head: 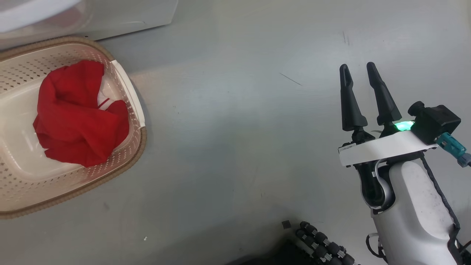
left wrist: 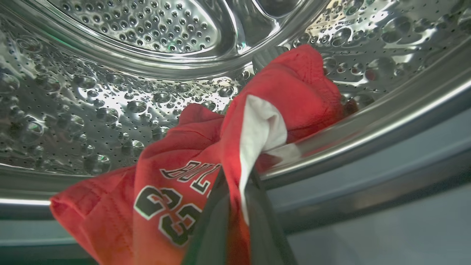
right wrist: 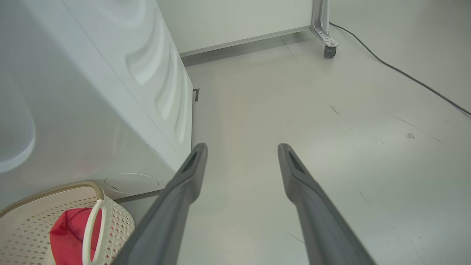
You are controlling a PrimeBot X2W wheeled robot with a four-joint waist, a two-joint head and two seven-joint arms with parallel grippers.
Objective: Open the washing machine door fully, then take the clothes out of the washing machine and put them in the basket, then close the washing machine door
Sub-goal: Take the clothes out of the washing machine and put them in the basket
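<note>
Two of the clothes point(head: 77, 117) lay apart: your washing machine point(right wrist: 92, 84) had the jersey point(left wrist: 173, 191) draped over its drum lip, and the basket point(head: 138, 147) beside it held a plain red one. Your left pincer point(left wrist: 237, 180) apparently clamped the jersey; your right pincer point(head: 357, 68) stood open above the floor point(head: 239, 147).

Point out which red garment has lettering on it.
The jersey pinched by the left gripper at the drum mouth: it bears a black-and-white "23" print. The garment in the basket shows plain red with a little white.

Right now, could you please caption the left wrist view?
Left jaws clamp the red jersey at the lip of the steel drum.
</note>
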